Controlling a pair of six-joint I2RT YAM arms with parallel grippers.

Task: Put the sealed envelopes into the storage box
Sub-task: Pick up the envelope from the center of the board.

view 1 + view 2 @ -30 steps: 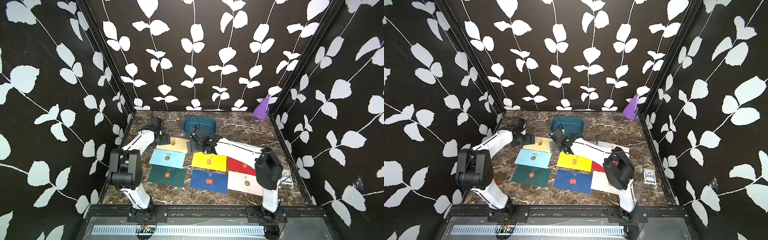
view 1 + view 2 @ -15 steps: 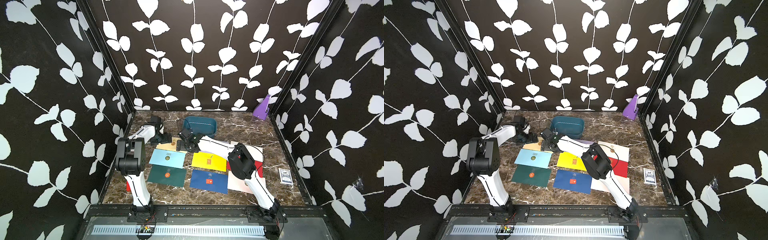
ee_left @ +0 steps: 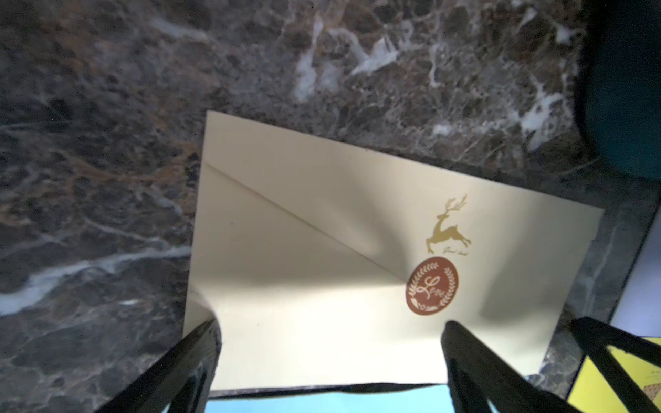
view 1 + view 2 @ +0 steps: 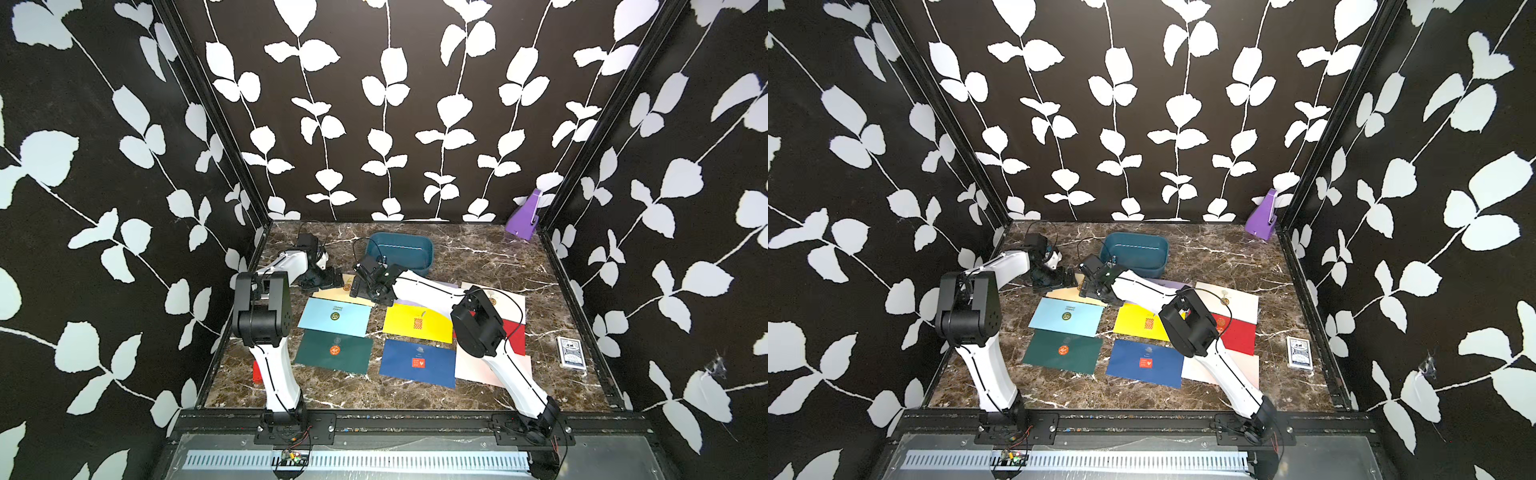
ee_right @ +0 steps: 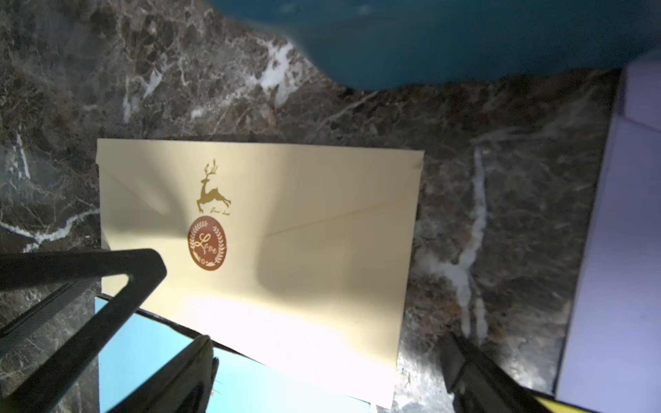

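Sealed envelopes (image 4: 417, 323) lie flat on the marble table (image 4: 478, 257) in both top views, and none shows inside the storage box (image 4: 411, 266) at the back. Both your arms reach to the cream envelope (image 4: 332, 297), the one in the back row on the left. The left gripper (image 4: 328, 282) hangs at its left end and the right gripper (image 4: 360, 290) at its right end, each with jaws spread wide and nothing between them. Its long axis runs across the table, roughly parallel to the box's long wall. The box sits just beyond it, toward the right arm's side.

From the left wrist, you see one fingertip (image 3: 189, 364) at a corner of the cream envelope and the other close to the round brown seal (image 3: 431, 286). Whether either touches the paper I cannot tell.

From the right wrist, one finger hangs over the long edge bordering the light blue envelope (image 5: 150, 357). The other hangs past the short end, over bare marble. I judge the right arm nearer the box, so the carry suits it better.
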